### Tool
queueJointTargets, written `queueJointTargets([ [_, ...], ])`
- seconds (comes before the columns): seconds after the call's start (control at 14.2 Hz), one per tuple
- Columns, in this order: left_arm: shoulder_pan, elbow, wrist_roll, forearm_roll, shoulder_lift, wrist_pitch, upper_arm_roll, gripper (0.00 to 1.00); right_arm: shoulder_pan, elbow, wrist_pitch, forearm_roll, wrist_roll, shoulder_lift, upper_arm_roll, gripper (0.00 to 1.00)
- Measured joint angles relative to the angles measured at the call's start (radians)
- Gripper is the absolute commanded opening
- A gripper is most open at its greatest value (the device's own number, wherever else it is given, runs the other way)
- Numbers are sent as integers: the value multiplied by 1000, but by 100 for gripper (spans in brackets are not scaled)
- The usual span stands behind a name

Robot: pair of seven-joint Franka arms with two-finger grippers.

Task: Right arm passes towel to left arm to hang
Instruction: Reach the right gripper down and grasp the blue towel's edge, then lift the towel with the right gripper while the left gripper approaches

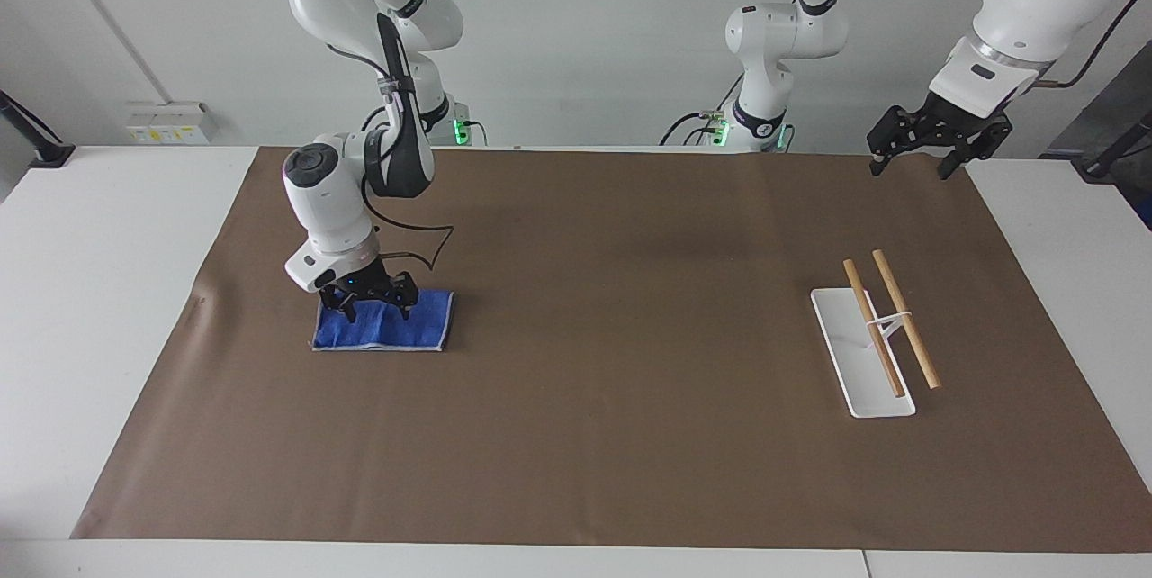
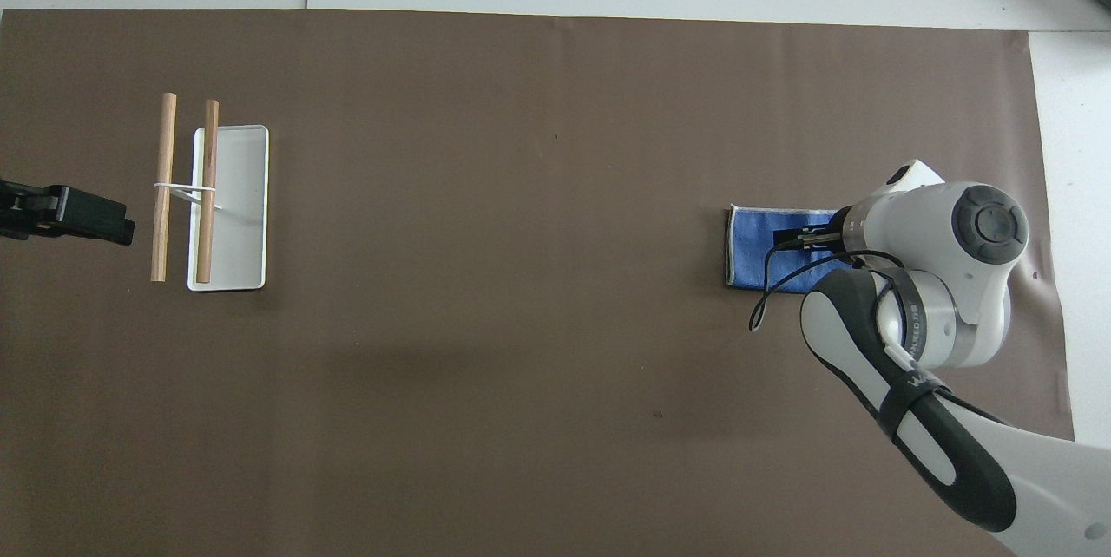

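The deep blue towel (image 1: 423,326) lies flat and folded on the brown mat toward the right arm's end of the table. It also shows in the overhead view (image 2: 748,249). My right gripper (image 1: 378,312) is down on the towel's half toward the right arm's end, fingers spread and tips at the cloth; in the overhead view (image 2: 794,240) the arm hides that half. My left gripper (image 1: 909,168) is open and empty, and it waits in the air over the mat's edge at the left arm's end (image 2: 117,227).
A white flat base (image 1: 855,362) with two wooden rods (image 1: 904,321) joined by a white crosspiece stands toward the left arm's end, also in the overhead view (image 2: 239,219). The brown mat (image 1: 630,335) covers most of the white table.
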Motion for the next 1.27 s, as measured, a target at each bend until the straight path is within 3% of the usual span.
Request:
queueJointTargets([
  [0.28,0,0,0,0,0,0,0,100,0,0,10,45,-21,18,0,100],
  [0.56,0,0,0,0,0,0,0,100,0,-8,35,50,-91,32,0,54],
  [0.78,0,0,0,0,0,0,0,100,-1,-10,45,51,-104,27,-1,4],
  [0.85,0,0,0,0,0,0,0,100,-1,-10,46,51,-104,25,-1,0],
  [1.27,0,0,0,0,0,0,0,100,-4,13,25,51,-104,15,-2,0],
])
